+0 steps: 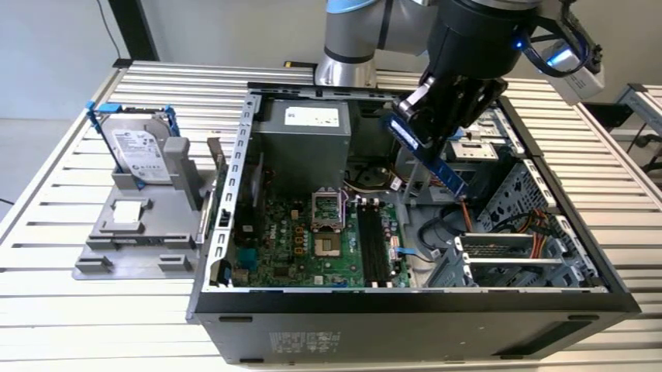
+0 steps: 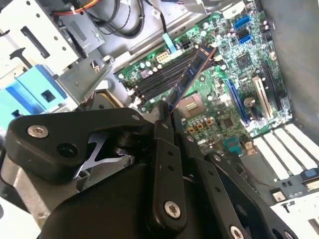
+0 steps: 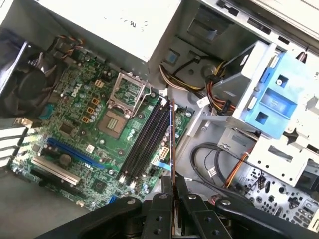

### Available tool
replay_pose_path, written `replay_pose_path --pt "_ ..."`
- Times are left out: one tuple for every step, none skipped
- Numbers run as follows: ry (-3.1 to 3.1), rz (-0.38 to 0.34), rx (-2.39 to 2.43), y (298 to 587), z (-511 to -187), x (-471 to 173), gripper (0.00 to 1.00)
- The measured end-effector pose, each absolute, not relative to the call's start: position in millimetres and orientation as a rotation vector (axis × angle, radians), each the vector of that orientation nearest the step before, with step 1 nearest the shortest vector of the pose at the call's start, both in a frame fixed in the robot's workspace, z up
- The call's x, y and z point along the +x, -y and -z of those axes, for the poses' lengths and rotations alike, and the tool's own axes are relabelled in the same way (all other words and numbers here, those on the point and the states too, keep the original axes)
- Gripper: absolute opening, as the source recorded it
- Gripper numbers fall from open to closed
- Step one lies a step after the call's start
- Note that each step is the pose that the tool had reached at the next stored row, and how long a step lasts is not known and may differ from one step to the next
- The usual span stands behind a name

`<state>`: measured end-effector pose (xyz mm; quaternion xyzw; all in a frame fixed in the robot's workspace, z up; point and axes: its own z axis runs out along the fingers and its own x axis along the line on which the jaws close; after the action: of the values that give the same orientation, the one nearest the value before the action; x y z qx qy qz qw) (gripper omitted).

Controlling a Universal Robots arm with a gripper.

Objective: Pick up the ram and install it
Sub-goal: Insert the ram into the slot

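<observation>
The ram (image 1: 447, 174) is a long, thin dark stick with a blue edge. My gripper (image 1: 424, 133) is shut on its upper long edge, near the middle. It hangs tilted above the open computer case, over the right side of the motherboard (image 1: 279, 232) in the exterior view. In the second wrist view the ram (image 2: 192, 72) reaches out from the gripper (image 2: 164, 113) above the black memory slots (image 2: 157, 79). The first wrist view has the ram (image 3: 172, 139) edge-on from the gripper (image 3: 173, 185), just beside the memory slots (image 3: 144, 142) and at an angle to them. It is apart from the slots.
The case (image 1: 414, 306) lies open on a slatted metal table. A power supply (image 1: 305, 136) sits at the back, a CPU socket (image 1: 329, 225) left of the slots, and a drive cage (image 1: 517, 260) with cables on the exterior view's right. A hard drive (image 1: 139, 147) stands in a grey holder outside.
</observation>
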<state>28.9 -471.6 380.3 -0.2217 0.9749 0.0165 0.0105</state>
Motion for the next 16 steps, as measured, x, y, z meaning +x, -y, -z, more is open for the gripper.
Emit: replay_pose_path --pt "-3.047 -0.051 -0.672 471.6 -380.4 28.9 0.0" --pt "-3.051 -0.051 -0.653 471.6 -380.4 28.8 0.0" --pt "-3.054 -0.051 -0.635 471.6 -380.4 28.9 0.0" --pt "-3.058 -0.051 -0.616 471.7 -380.4 28.9 0.0" --pt "-3.061 -0.05 -0.597 471.7 -380.4 28.9 0.0" --pt "-3.065 -0.05 -0.579 471.7 -380.4 28.9 0.0" --pt "-3.068 -0.05 -0.562 471.7 -380.4 28.9 0.0" --pt "-3.071 -0.05 -0.543 471.7 -380.4 28.9 0.0" --pt "-3.074 -0.05 -0.527 471.7 -380.4 28.9 0.0" --pt "-3.076 -0.049 -0.509 471.7 -380.4 28.9 0.0" --pt "-3.079 -0.049 -0.492 471.7 -380.4 28.9 0.0" --pt "-3.081 -0.049 -0.476 471.7 -380.4 28.9 0.0" --pt "-3.084 -0.049 -0.458 471.7 -380.4 28.9 0.0" --pt "-3.086 -0.049 -0.441 471.7 -380.4 28.9 0.0" --pt "-3.088 -0.048 -0.424 471.7 -380.4 28.9 0.0" --pt "-3.091 -0.048 -0.407 471.7 -380.4 28.9 0.0"
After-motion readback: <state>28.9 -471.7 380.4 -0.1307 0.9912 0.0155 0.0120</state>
